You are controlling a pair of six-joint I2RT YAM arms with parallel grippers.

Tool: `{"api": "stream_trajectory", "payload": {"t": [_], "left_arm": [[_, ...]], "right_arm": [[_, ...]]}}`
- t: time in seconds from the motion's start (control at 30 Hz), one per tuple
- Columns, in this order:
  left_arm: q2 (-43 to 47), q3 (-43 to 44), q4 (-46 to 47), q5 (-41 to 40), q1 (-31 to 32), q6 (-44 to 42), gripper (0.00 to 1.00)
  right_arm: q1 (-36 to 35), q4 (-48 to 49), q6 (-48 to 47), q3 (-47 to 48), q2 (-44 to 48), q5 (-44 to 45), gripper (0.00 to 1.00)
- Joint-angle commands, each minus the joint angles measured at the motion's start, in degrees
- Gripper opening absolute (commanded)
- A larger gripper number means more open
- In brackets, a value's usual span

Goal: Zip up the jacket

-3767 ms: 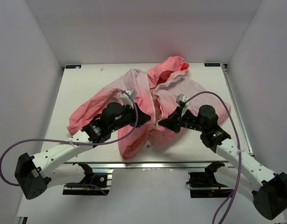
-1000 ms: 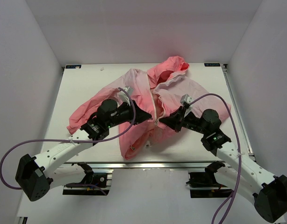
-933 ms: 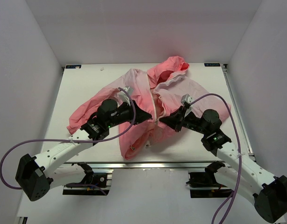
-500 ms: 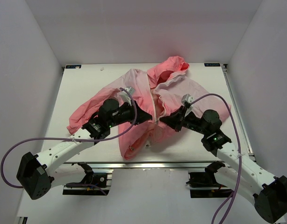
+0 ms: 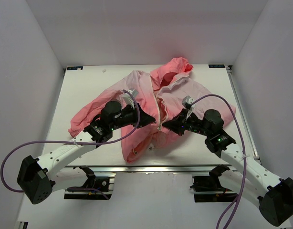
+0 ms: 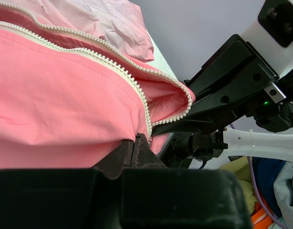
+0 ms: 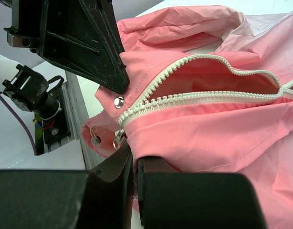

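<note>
1. Jacket (image 5: 147,93) lies mid-surface (image 5: 84,86), its hem (image 5: 137,153) by the near edge.
2. Left claw (image 6: 137,142) is pressed together, pinching the jacket's coral fabric just beside the zipper (image 5: 159,113).
3. Right claw (image 7: 134,158) is also pressed together, pinching fabric on the other side of the zipper, tip to tip with the left claw.
4. The white zipper teeth stand parted between the claws and run near to far.
5. Long axis runs near-far, and the hood (image 5: 177,67) points at the far edge, slightly right.
6. One sleeve (image 5: 89,115) slants out to the near-left.
</note>
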State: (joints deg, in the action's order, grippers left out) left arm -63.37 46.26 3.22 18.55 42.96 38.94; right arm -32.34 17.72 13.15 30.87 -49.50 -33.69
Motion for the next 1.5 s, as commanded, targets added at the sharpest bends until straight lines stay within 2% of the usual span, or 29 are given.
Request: {"api": "stream_trajectory", "payload": {"t": [0.0,0.4,0.57,0.73,0.83,0.97,1.0,1.07,1.1,1.13,1.27,1.47], "left_arm": [[1.06,0.15,1.96,1.67,0.02,-0.79,0.0],[0.53,0.23,0.29,1.06,0.02,-0.97,0.0],[0.97,-0.03,0.64,1.32,0.02,-1.41,0.0],[1.24,0.15,0.38,1.23,0.02,-1.67,0.0],[0.62,0.76,0.12,1.84,0.02,-1.94,0.0],[-0.35,1.46,-0.06,3.16,0.02,-2.55,0.25],[-0.52,1.46,0.11,3.6,-0.07,-2.64,0.35],[-0.52,1.29,0.82,4.65,-0.07,-2.99,0.39],[-0.44,1.2,1.17,4.92,0.02,-3.08,0.46],[-0.43,1.2,1.26,5.53,0.02,-3.17,0.48],[-0.79,1.29,1.52,6.76,-0.07,-3.6,0.5],[-2.63,1.9,1.09,8.0,0.02,-3.78,0.35]], "right_arm": [[-0.18,4.16,1.09,1.83,0.8,-1.29,0.0],[-0.18,10.68,3.37,-0.29,2.82,0.21,0.0],[-0.18,7.08,3.64,1.64,1.95,0.99,0.0],[-0.18,-0.65,2.68,4.72,-0.69,2.06,0.0],[-0.18,-1.1,2.24,4.9,-1.48,1.35,0.0],[-0.18,-0.05,2.67,4.72,-1.66,0.47,0.0],[-0.18,0.12,2.76,4.64,-1.48,0.38,0.0],[-0.18,0.48,2.85,4.55,-1.48,0.47,0.0],[-0.27,0.57,3.11,4.55,-1.48,0.73,0.0],[-0.18,0.65,3.2,4.46,-1.48,0.73,0.0],[-0.18,1.97,3.99,4.02,-1.66,0.65,0.0],[-0.18,2.06,4.34,4.02,-2.1,0.56,0.0]]}}
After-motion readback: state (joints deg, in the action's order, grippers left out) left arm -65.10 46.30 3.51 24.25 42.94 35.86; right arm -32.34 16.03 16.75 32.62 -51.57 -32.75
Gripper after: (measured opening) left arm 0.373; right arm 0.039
